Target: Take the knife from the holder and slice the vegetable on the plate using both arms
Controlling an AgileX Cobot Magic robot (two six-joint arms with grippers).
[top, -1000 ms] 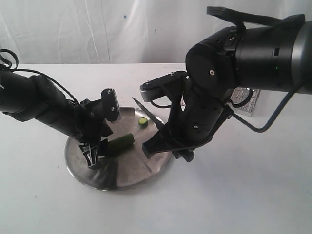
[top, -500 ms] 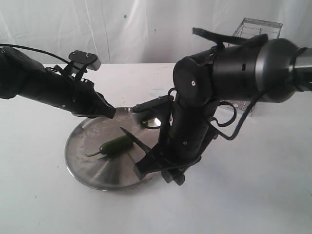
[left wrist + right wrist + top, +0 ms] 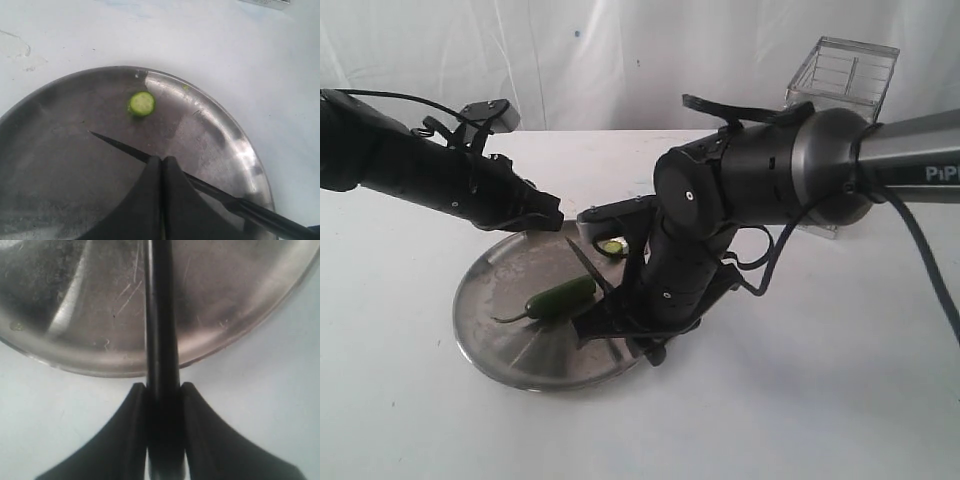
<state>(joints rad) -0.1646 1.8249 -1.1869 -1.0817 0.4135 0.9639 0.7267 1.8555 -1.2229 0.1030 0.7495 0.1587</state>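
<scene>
Bright even light, plate [image 3: 490, 330] glare, soft focus

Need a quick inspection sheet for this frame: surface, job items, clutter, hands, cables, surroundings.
Surface: white table, no spills seen.
Plate: on the table, holds the chilli and one cut slice.
Chilli: lying on the plate, stem toward the left arm's side.
Slice: near the plate's far rim, apart from the chilli.
Knife: blade over the plate beside the chilli; contact cannot be told.
Holder: upright at the back right.
Clutter: nothing seen.
Left hand: shut, empty, above the plate.
Right hand: shut on the knife handle.
Cables: black cable loops off the right arm.
Surroundings: white sheet backdrop.
</scene>
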